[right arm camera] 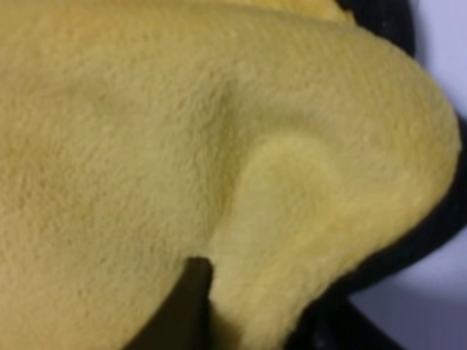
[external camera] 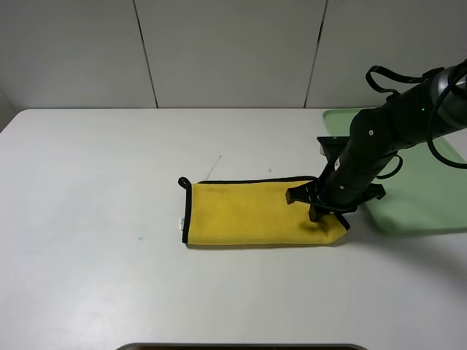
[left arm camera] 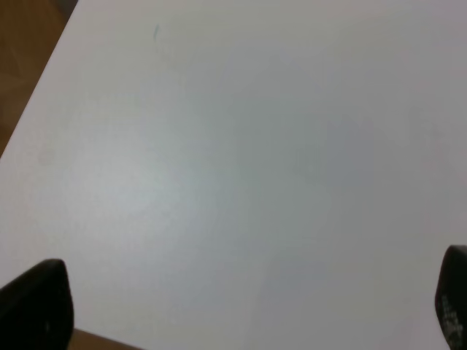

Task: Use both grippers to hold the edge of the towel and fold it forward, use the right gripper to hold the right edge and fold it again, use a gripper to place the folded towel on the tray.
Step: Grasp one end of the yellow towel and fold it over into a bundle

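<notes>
The towel [external camera: 248,215] is lying folded once on the counter [external camera: 87,182], its long axis running side to side. It is just beside the tray [external camera: 430,197], not on it. Its right end is being pinched by the right pincer [external camera: 319,211], so the whole length is stretching away leftward from that grip. The left pincer [left arm camera: 244,299] is being held wide apart over bare counter, with no cloth near it.

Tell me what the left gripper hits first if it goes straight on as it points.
The white table: the left gripper, jaws open, points down at its bare surface, with nothing else in line. How far off it lies is unclear.
</notes>
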`<state>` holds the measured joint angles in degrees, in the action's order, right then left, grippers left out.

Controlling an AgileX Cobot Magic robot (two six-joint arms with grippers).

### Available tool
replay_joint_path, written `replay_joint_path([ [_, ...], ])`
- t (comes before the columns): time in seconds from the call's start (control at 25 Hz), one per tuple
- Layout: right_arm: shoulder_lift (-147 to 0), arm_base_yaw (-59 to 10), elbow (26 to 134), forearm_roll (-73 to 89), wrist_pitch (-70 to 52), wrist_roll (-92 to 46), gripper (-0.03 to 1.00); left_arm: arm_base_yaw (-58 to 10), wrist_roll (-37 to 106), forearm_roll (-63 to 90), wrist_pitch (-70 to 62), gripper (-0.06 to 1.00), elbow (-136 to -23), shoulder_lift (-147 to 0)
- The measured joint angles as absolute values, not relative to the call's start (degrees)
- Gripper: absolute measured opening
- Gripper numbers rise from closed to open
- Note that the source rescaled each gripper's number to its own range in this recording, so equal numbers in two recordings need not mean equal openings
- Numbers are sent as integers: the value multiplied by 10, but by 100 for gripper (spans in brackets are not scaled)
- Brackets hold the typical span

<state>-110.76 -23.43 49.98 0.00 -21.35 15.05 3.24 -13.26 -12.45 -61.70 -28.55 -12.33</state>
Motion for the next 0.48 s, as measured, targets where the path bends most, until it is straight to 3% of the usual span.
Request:
replay_joint_path([
  [0.2, -1108, -235, 501, 0, -213, 151, 10, 32, -133, -124, -617, 100, -286, -123],
  [0.48, -1100, -235, 502, 0, -224, 147, 9, 32, -133, -124, -617, 100, -286, -123],
])
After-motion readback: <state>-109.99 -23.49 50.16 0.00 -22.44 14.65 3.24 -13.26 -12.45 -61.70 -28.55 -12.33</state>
